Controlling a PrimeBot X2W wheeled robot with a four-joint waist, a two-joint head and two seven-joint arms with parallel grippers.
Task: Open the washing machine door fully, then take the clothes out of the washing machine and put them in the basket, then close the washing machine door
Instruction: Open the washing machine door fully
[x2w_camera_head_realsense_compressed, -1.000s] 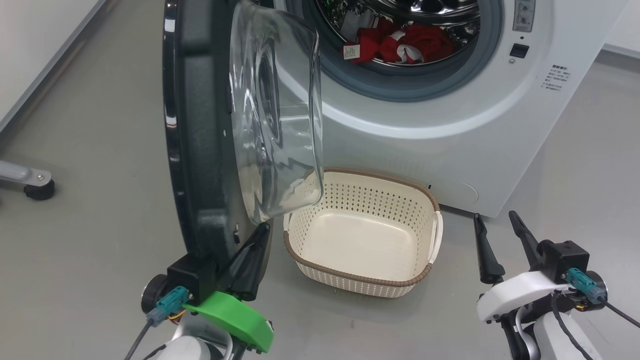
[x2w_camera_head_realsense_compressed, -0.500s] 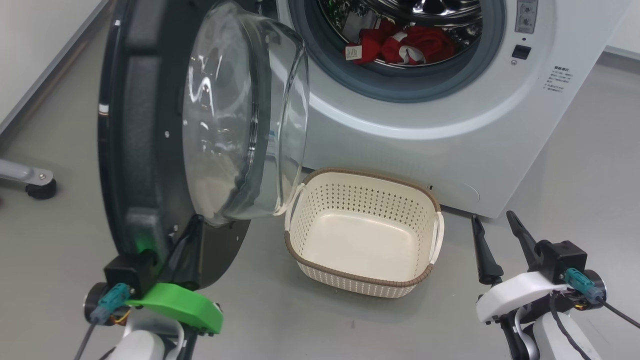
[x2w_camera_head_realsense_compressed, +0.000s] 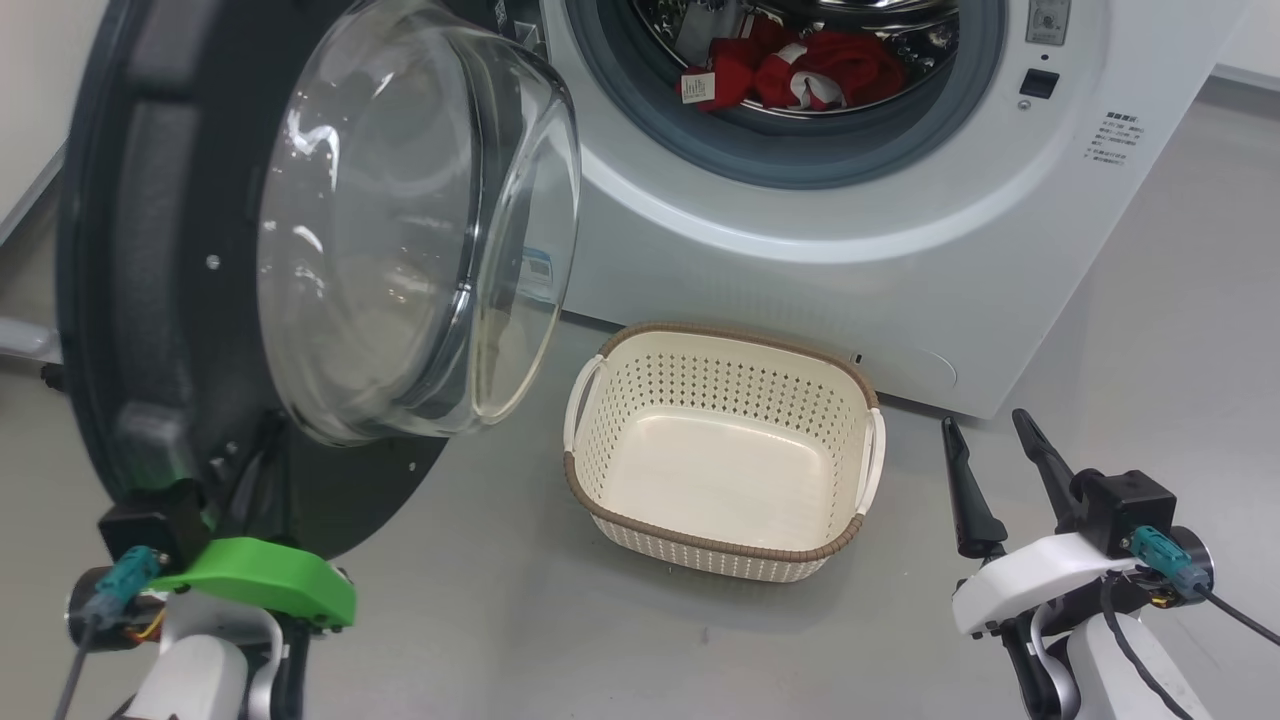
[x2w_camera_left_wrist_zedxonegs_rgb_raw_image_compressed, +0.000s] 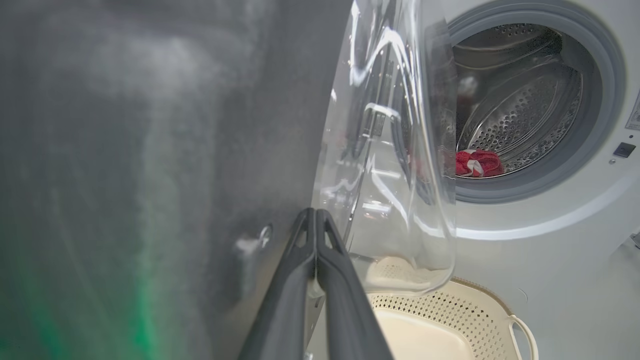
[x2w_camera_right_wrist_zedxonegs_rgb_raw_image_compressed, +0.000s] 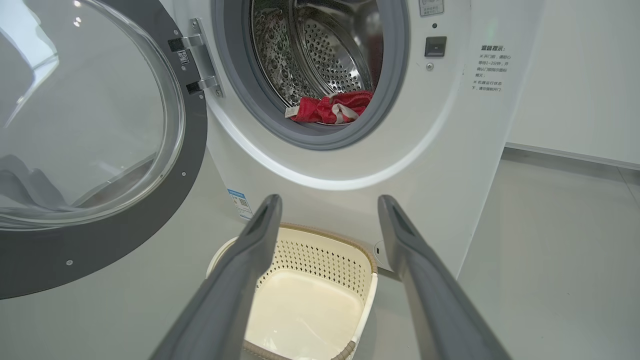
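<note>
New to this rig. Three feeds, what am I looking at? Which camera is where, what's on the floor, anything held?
It is a wheeled robot with two arms, each ending in a two-finger tool. One picture is from its head, looking down; the other two are from wrist cameras, looking along each tool's fingers. Ahead stands a white washing machine, its round glass door swung open to the robot's left, red clothes lying in the drum. A cream basket sits empty on the grey floor in front. The left tool is shut, fingers along the door's inner face, gripping nothing. The right tool is open and empty, beside the basket.
</note>
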